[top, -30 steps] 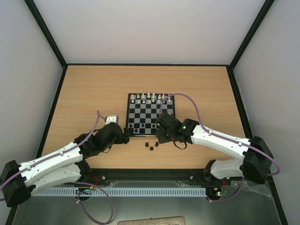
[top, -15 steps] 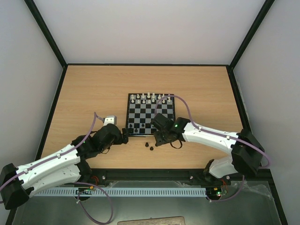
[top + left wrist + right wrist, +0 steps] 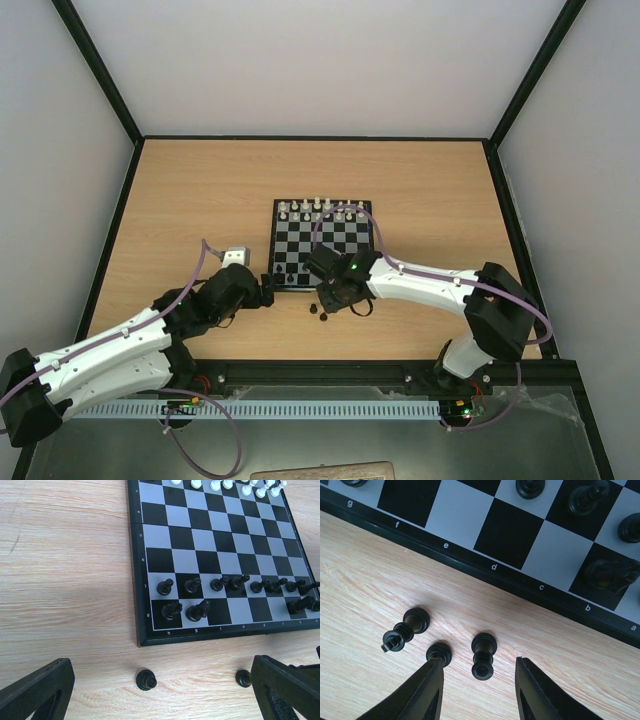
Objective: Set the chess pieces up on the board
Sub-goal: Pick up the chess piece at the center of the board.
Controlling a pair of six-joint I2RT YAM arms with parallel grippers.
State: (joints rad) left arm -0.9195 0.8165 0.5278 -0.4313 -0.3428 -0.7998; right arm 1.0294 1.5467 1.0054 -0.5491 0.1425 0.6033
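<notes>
The board lies mid-table, with several black chess pieces along its near two rows. Three more black pieces stand loose on the wood just off its near border. My right gripper is open and straddles one of them, touching neither side of it. A second piece is half hidden by the left finger, and a third stands further left. My left gripper is wide open near the board's corner, with one loose piece between its fingers and another by the right finger.
White pieces fill the board's far rows. A small grey box sits on the left arm's wrist, left of the board. The two grippers are close together at the board's near edge.
The right arm has swung left along the board's near edge to the loose pieces, and its jaws have narrowed. The left arm has barely moved.
</notes>
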